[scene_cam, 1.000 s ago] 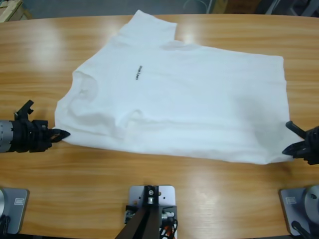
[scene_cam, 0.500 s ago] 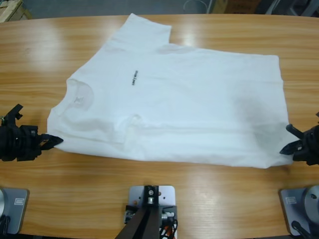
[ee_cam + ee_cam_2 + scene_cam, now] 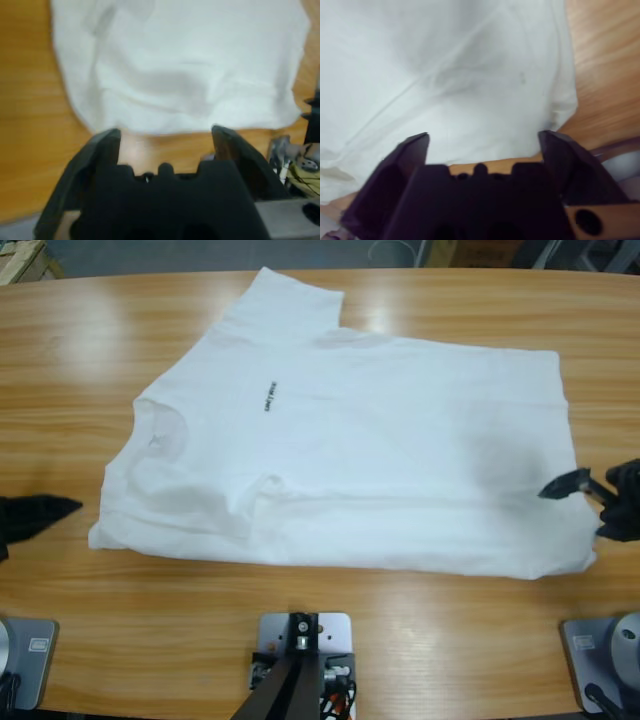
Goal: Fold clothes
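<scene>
Because the white T-shirt (image 3: 350, 440) lies flat on the table (image 3: 80, 350), both grippers' fingers (image 3: 107, 145) are released, holding nothing.

- The left arm's black two-jawed gripper (image 3: 45, 510) shows at nine o'clock of the high view, only its dark tip inside the edge, pointing toward three o'clock.
- In the left wrist view its jaws (image 3: 165, 137) stand wide apart with nothing between them.
- The right arm's black two-jawed gripper (image 3: 590, 502) sits at three o'clock, pointing toward nine o'clock, jaws spread and empty (image 3: 482, 140).
</scene>
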